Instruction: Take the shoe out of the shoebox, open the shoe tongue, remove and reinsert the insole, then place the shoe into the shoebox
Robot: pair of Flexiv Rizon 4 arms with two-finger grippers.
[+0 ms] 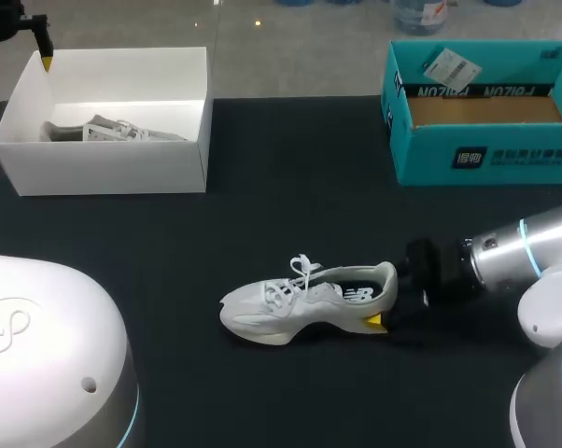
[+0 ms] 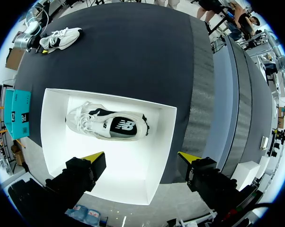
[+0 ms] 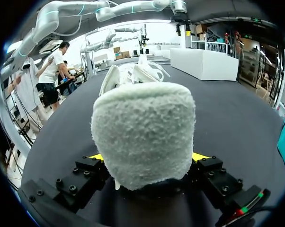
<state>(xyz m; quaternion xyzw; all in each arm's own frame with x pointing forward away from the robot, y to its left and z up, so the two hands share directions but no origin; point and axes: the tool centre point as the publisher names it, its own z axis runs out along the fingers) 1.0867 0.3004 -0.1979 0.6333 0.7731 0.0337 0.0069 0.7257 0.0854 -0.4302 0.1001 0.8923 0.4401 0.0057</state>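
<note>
Black table [image 1: 290, 187] | shoe [image 1: 304, 299] lay at centre, out of box; tongue, insole and repacking judged still to do | right gripper [image 3: 147, 158] clamped on its heel from 3 o'clock | left gripper [image 2: 140, 158] spread wide, empty, over white box [image 1: 113, 168] at 10 o'clock.

A white shoe [image 1: 304, 303] with a black side panel lies on a black table [image 1: 262, 224]. The shoebox [image 1: 113, 173] is plain white — the teal box [image 1: 486, 154] is brown inside. The fingertips [image 2: 93, 157] are bright yellow.
</note>
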